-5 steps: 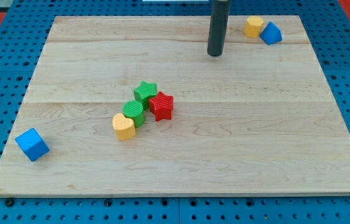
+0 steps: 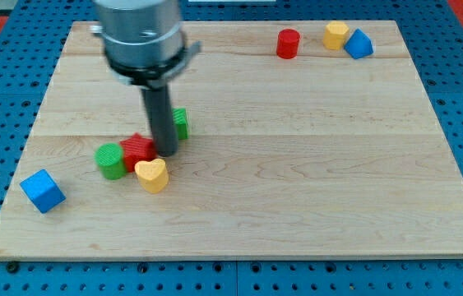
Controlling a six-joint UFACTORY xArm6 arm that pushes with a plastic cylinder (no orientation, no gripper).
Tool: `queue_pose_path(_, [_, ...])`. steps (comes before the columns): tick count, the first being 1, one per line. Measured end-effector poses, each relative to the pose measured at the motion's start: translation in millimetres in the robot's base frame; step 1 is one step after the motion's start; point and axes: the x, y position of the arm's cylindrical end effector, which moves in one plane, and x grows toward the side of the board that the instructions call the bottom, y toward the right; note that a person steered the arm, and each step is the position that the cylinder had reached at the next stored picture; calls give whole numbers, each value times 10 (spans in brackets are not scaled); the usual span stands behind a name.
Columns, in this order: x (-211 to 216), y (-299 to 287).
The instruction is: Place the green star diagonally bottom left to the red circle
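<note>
The red circle (image 2: 288, 43) stands near the view's top right of the wooden board (image 2: 297, 181). The green star (image 2: 181, 122) sits left of centre, mostly hidden behind my rod. My tip (image 2: 166, 153) rests just below and left of the green star, touching the right side of a red star (image 2: 137, 149). A green circle (image 2: 110, 160) lies left of the red star. A yellow heart (image 2: 152, 174) lies just below my tip.
A blue cube (image 2: 43, 191) sits at the board's lower left edge. A yellow block (image 2: 335, 34) and a blue block (image 2: 358, 43) stand together at the top right corner, right of the red circle.
My rod moved from the top centre down-left into the block cluster, uncovering the red circle. The red star and green circle now lie further left; the yellow heart shifted slightly left.
</note>
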Motion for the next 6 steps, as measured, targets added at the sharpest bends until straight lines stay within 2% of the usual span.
queue_pose_path(2, [-536, 138])
queue_pose_path(3, [-556, 570])
queue_pose_path(6, [-1330, 1682])
